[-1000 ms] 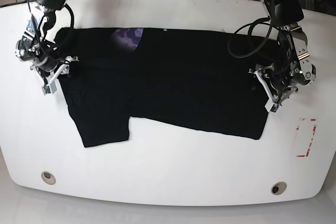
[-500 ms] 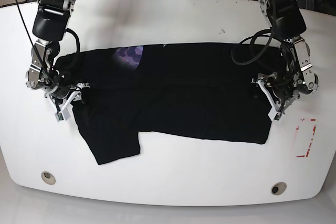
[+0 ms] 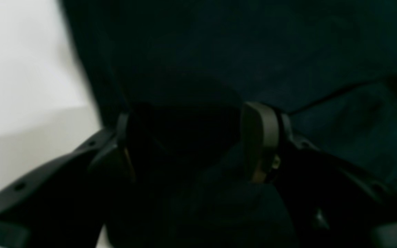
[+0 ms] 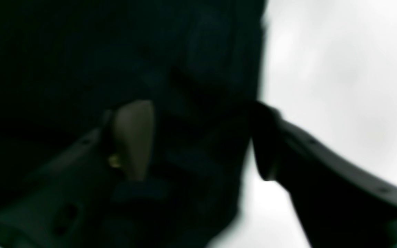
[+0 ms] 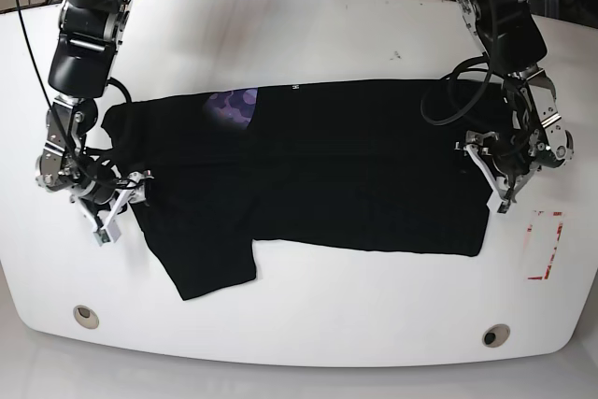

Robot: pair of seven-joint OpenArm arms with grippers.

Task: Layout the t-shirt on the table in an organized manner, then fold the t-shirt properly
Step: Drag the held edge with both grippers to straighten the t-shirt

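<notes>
In the left wrist view the left end effector (image 3: 191, 141) stands open over the black t-shirt (image 3: 253, 51). In the right wrist view the right end effector (image 4: 198, 141) stands spread around the shirt's edge. In the base view the t-shirt lies spread across the white worktop (image 5: 308, 35).
</notes>
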